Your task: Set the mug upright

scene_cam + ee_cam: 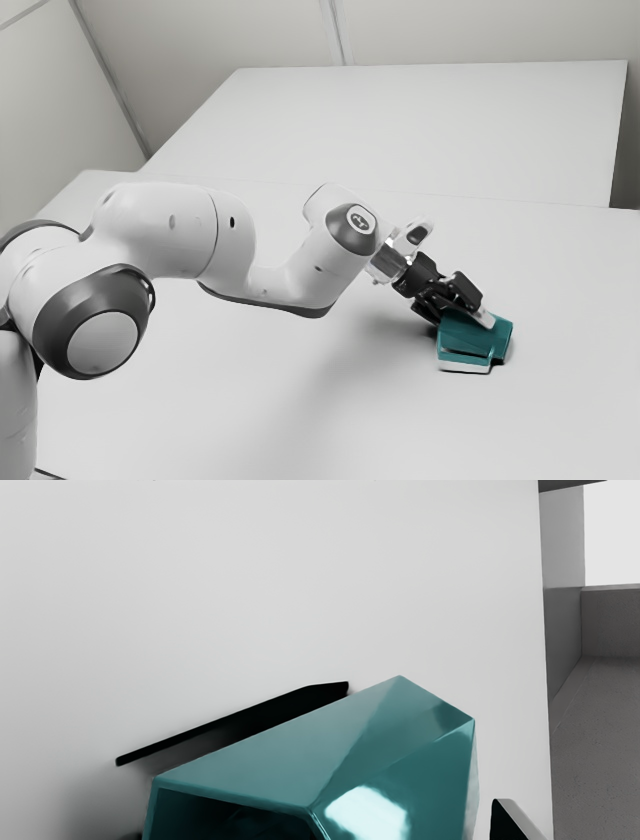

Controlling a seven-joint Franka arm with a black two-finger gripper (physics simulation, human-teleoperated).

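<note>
The arm (175, 232) stretched from the exterior view's left toward its right, dipping to a low bend before rising again to the wrist (353, 228). Beyond that, the black gripper (458, 316) slanted downward, tilted rather than plumb, its jaws standing apart from each other.

1 teal mug (350, 740) blocks the hand (460, 313) straight ahead, with passing room toward the exterior view's right.

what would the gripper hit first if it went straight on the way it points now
Most likely the teal mug: it sits right ahead of the gripper, seemingly partly between the open fingers, with the table beyond it. How much gap remains before contact is unclear.
</note>
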